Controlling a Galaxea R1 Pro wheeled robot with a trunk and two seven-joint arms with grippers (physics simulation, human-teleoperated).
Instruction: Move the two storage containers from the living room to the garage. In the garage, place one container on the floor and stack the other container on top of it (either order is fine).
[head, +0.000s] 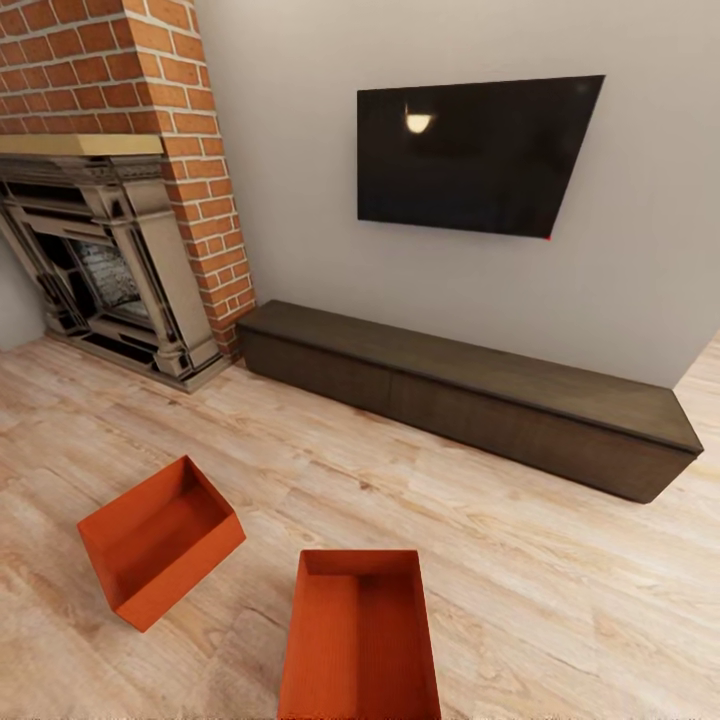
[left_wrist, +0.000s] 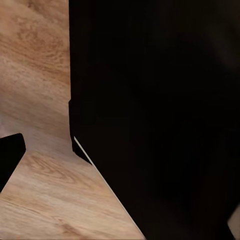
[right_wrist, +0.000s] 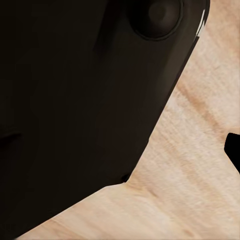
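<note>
Two orange-red storage containers stand open-topped on the light wood plank flooring (head: 540, 570) of the living room. One container (head: 160, 540) sits at the lower left, turned at an angle. The other container (head: 360, 635) lies just right of it at bottom centre, its near end cut off by the picture's edge. In the left wrist view a dark fingertip (left_wrist: 10, 155) shows at the frame's edge beside a black robot part (left_wrist: 155, 110). The right wrist view has a dark fingertip (right_wrist: 234, 150) at its edge too, over wood planks. Nothing is between the fingers.
A long low dark-brown cabinet (head: 470, 395) runs along the grey wall under a black TV (head: 475, 155). A red brick fireplace (head: 110, 260) fills the left corner. Open wood floor lies between the containers and the cabinet.
</note>
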